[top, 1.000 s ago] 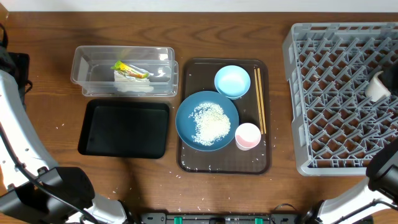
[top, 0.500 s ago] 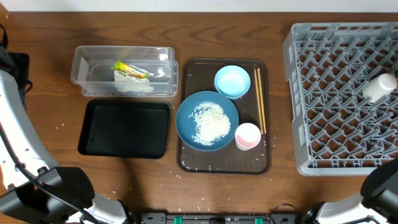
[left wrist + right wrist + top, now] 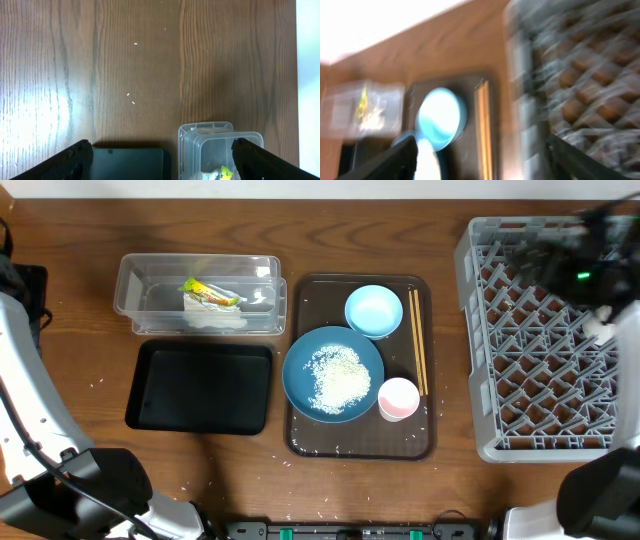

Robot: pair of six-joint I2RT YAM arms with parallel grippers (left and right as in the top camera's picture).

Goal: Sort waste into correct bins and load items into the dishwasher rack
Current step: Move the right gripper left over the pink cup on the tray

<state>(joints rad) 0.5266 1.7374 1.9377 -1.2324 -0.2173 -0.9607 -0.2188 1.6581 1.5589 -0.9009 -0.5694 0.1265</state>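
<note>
Right gripper (image 3: 481, 145) is hovering over the far side of the dishwasher rack (image 3: 520, 380), fingers spread wide, carrying nothing. The chopsticks (image 3: 418, 340) are lying to its left on the brown tray (image 3: 310, 435), long axis running near-to-far. The left gripper (image 3: 161, 145) is sitting much farther off.

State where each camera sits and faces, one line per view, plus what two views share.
Overhead: above the table, looking straight down; left arm at left edge, right arm blurred over the rack.
Left wrist: faces down at the table; left gripper frames the bottom.
Right wrist: blurred, facing light-blue bowl and rack; right gripper likewise.
Shared: clear tub, overhead and left wrist.
</note>
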